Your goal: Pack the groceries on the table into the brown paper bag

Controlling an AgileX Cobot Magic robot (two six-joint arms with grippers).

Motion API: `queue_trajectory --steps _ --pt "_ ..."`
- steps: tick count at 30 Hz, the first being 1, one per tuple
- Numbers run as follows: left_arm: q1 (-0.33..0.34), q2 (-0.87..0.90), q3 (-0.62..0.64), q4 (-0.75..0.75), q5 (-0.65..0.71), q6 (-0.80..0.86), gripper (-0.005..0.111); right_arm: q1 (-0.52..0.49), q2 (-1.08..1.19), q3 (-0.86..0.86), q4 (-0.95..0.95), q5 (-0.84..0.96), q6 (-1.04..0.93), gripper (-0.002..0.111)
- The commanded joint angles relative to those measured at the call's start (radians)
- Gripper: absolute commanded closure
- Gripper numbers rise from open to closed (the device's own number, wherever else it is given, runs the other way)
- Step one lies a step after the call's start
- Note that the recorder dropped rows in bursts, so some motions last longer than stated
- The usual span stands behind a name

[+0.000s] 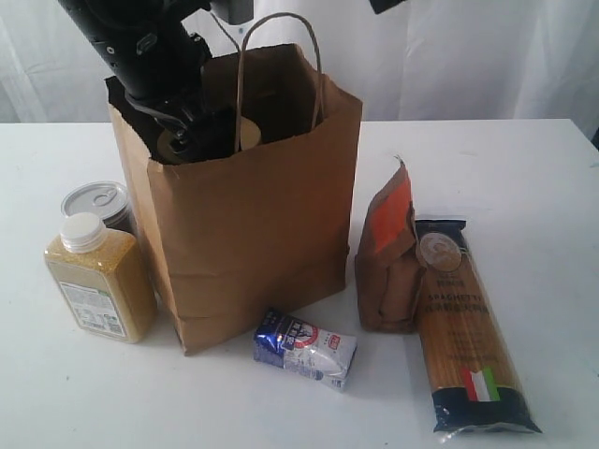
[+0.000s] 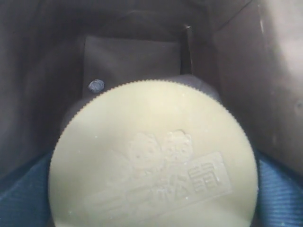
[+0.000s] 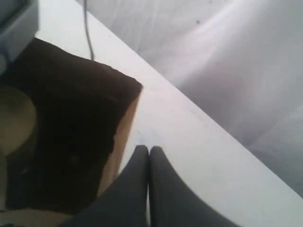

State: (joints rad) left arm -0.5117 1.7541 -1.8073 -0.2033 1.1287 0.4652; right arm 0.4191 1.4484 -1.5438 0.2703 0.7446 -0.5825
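Left gripper [image 1: 192, 129] is down inside the mouth of the brown paper bag [image 1: 253, 234], spread wide around the tan-lidded clear jar [image 2: 154, 161]. The blue fingers [image 2: 277, 189] show on either side under the lid, but I reckon it's not holding the jar yet. What matters: the jar stands upright, lid facing my wrist, long axis pointing straight down at the bag floor, which looks a fair way below. So the next bit is probably lower, then grip the jar. My arm drops in steeply on the bag's left side. Right gripper [image 3: 149, 150] is pinched closed, empty, hovering over the table [image 1: 524, 168] just outside the bag's corner.
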Motion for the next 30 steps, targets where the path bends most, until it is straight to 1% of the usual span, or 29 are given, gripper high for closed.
queue_trajectory --steps 1,3,7,13,16,18,23,30 --pt "-0.001 -0.021 -0.009 -0.028 0.092 0.025 0.001 -0.020 0.098 -0.108 0.141 0.086 -0.119 0.108" --pt "-0.001 -0.021 -0.009 -0.028 0.092 0.030 0.001 -0.020 0.178 -0.182 0.134 0.161 -0.119 0.108" --pt "-0.001 -0.021 -0.009 -0.035 0.092 0.030 0.001 -0.020 0.267 -0.274 0.183 0.268 -0.120 0.108" --pt "-0.001 -0.021 -0.009 -0.035 0.092 0.030 0.001 -0.012 0.342 -0.333 0.238 0.423 -0.156 0.108" --pt "-0.001 -0.021 -0.009 -0.035 0.092 0.030 0.001 0.015 0.354 -0.333 0.242 0.436 -0.181 0.108" --pt "-0.001 -0.021 -0.009 -0.035 0.092 0.030 0.001 0.057 0.366 -0.333 0.240 0.425 -0.208 0.108" --pt "-0.001 -0.021 -0.009 -0.035 0.092 0.030 0.001 0.117 0.419 -0.386 0.227 0.423 -0.208 0.108" --pt "-0.001 -0.021 -0.009 -0.028 0.092 0.030 0.002 0.150 0.450 -0.442 0.205 0.438 -0.206 0.108"
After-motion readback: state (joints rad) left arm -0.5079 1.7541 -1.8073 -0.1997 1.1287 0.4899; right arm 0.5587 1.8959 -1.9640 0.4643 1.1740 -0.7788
